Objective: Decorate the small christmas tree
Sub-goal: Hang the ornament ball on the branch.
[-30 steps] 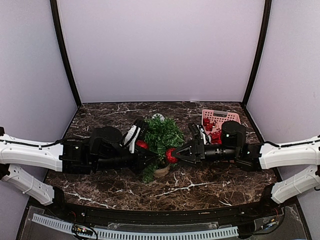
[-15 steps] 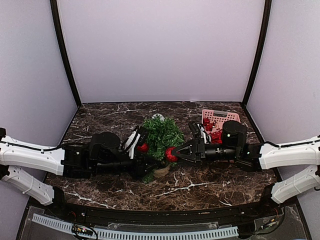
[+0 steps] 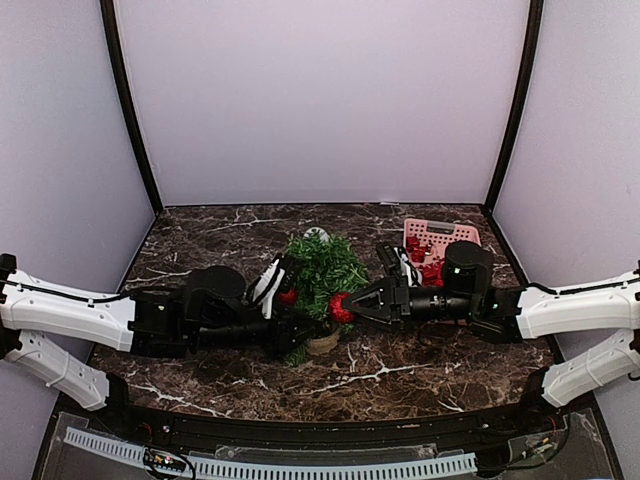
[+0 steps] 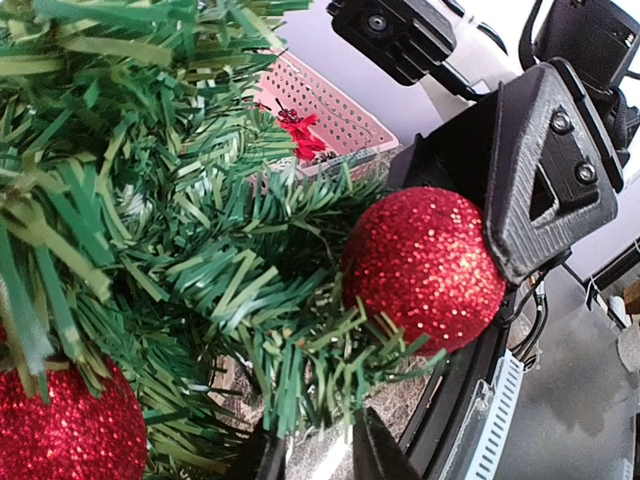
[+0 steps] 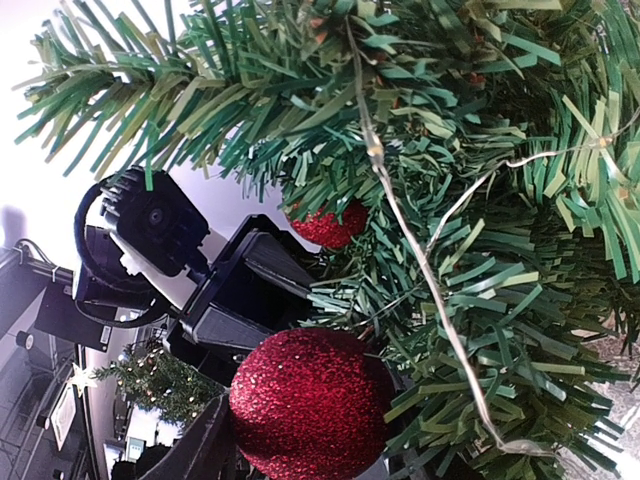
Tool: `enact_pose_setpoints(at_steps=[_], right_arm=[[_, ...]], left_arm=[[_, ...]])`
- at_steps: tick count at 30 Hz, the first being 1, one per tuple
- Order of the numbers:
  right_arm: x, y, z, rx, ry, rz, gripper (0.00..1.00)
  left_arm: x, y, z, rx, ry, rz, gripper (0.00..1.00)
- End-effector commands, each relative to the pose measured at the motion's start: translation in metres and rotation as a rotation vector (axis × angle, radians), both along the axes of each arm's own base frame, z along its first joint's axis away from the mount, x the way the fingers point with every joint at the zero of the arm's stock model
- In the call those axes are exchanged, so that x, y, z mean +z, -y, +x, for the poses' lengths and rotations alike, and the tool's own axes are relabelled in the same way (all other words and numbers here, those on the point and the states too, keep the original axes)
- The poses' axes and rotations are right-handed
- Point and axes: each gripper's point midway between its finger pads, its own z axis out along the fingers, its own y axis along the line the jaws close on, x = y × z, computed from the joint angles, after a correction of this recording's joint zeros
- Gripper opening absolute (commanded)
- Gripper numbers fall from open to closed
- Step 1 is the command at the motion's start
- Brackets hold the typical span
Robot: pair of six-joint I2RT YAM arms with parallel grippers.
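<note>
Dark marbled surface (image 3: 400, 375), enclosed by pale lilac walls. At its centre the small christmas tree (image 3: 322, 268) is set upright between both arms. A red glitter bauble (image 3: 343, 308) is gripped in the jaws of the right gripper (image 3: 347, 307) at the tree's right side. The jaws of the left gripper (image 4: 318, 458), low at the tree's left, are narrowly parted and hold nothing. A second red bauble (image 3: 288, 296) is seen among the left branches.

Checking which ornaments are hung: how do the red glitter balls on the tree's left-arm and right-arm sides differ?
The left-side red glitter ball sits tucked under needles of the small green christmas tree, outside any jaws; the right-side red glitter ball is clamped in the right gripper's jaws. The left-side ball is partly covered; the right-side ball sits exposed at branch tips. Both are round, red and glittery.
</note>
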Motion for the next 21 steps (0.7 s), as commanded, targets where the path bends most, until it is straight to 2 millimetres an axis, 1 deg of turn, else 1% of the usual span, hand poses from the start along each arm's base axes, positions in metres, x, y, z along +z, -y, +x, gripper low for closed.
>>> enact_pose_setpoints(at_steps=[1, 7, 12, 17, 21], right_arm=[[0.01, -0.002, 0.0, 0.009, 0.026, 0.044, 0.34], [0.013, -0.002, 0.0, 0.012, 0.03, 0.054, 0.34], [0.018, -0.001, -0.001, 0.014, 0.038, 0.063, 0.34], [0.018, -0.003, 0.002, 0.007, 0.043, 0.055, 0.34], [0.018, -0.004, 0.005, -0.011, 0.048, 0.053, 0.34]], left_arm=[[0.018, 0.003, 0.005, 0.024, 0.03, -0.045, 0.22], [0.019, 0.004, 0.007, 0.031, 0.034, -0.054, 0.15], [0.025, 0.006, 0.007, 0.03, 0.036, -0.076, 0.01], [0.029, 0.004, 0.006, 0.031, 0.033, -0.096, 0.0], [0.026, 0.002, 0.006, 0.043, 0.02, -0.092, 0.0]])
